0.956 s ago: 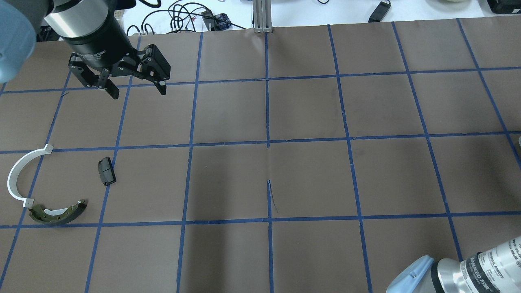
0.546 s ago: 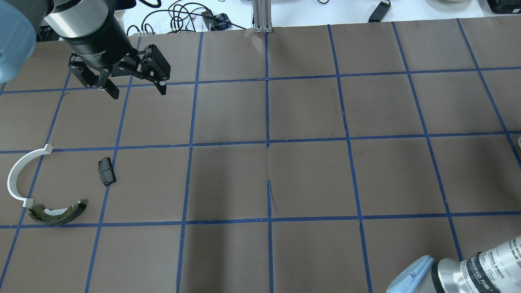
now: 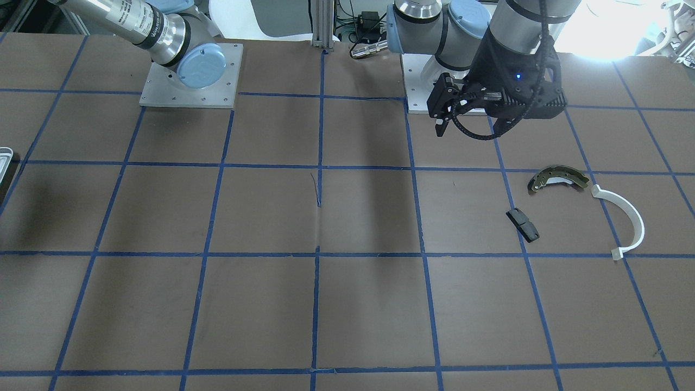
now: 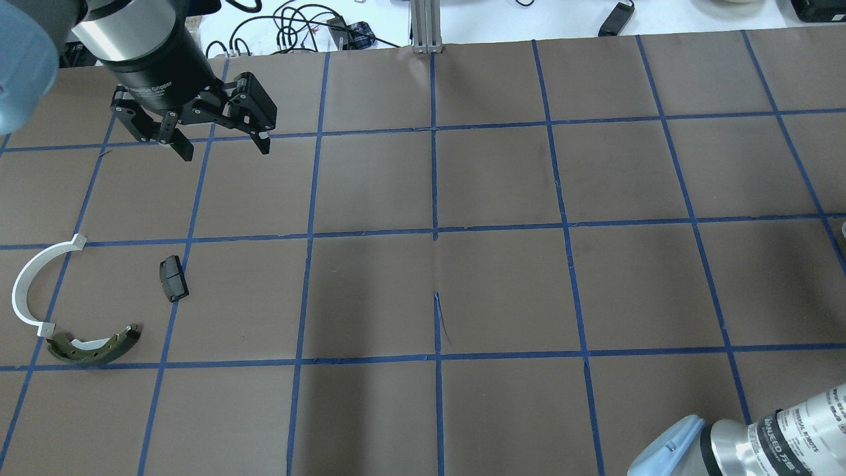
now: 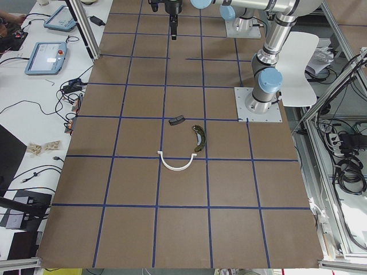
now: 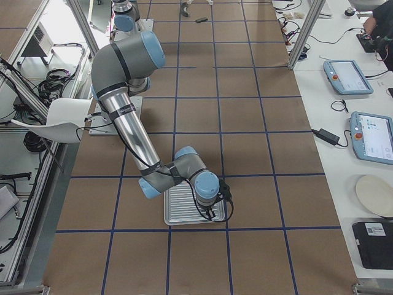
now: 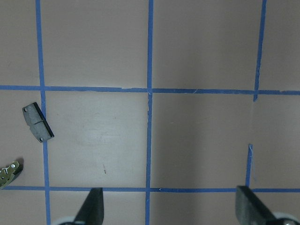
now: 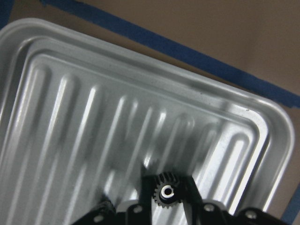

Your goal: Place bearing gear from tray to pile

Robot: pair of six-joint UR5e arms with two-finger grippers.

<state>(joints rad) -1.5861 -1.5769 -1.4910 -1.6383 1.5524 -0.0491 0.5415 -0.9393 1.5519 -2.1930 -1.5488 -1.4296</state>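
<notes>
In the right wrist view a small dark bearing gear [image 8: 167, 192] sits between my right gripper's [image 8: 167, 199] two fingers, which press on both of its sides, over the ribbed pale grey tray [image 8: 70, 93]. The exterior right view shows that wrist low over the tray [image 6: 178, 212]. My left gripper [image 4: 225, 153] is open and empty, held high over the far left of the table. The pile lies nearer on the left: a rusty brake shoe [image 4: 99, 347], a black pad [image 4: 173, 278] and a white half-ring [image 4: 26, 284].
Brown paper with a blue tape grid covers the table. Cables [image 4: 297, 26] and an aluminium post [image 4: 426, 26] lie beyond its far edge. The arm base plates [image 3: 190, 81] stand on the robot's side. Tablets [image 6: 347, 77] sit on a side bench.
</notes>
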